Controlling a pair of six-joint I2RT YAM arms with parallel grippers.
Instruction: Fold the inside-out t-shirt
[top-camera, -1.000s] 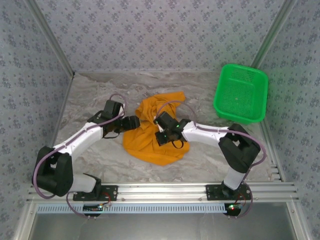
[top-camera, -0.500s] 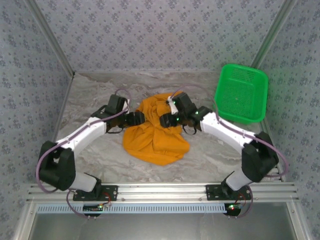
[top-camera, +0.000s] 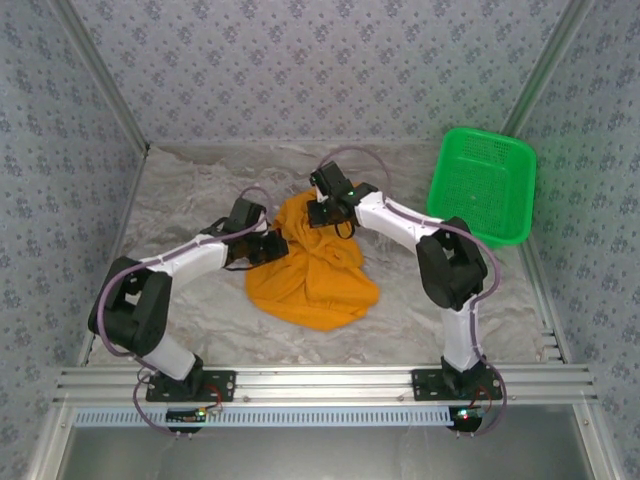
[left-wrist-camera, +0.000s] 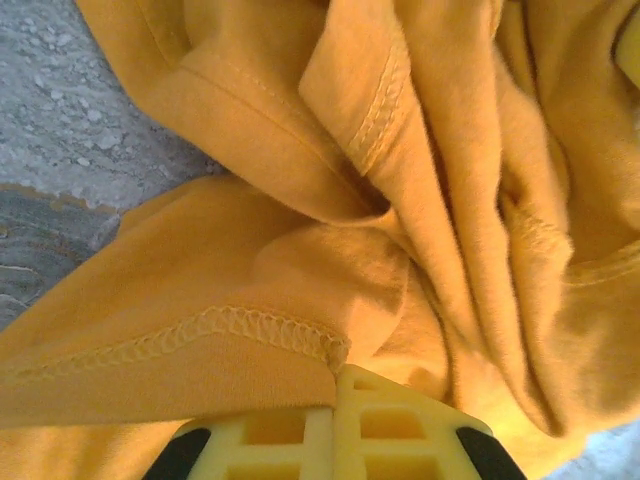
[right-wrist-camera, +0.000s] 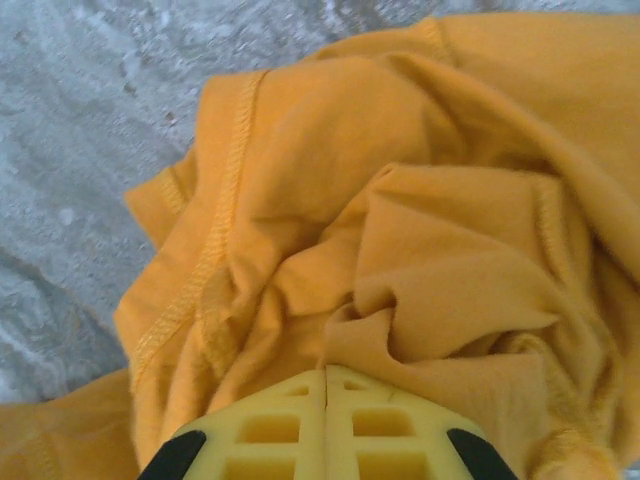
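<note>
item: inside-out t-shirt (top-camera: 312, 275), crumpled heap, mid counter (top-camera: 190, 190). left tool (top-camera: 271, 246): pressed together, pinching its left edge. right tool (top-camera: 322, 213): pressed together, pinching its far edge. handling: lift both pinches evenly, draw apart gently, keep 1 layer each.

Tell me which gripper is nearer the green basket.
Right. The right gripper sits at the t-shirt's far edge, across a gap from the green basket. The left gripper is at the t-shirt's left side, farther away.
</note>
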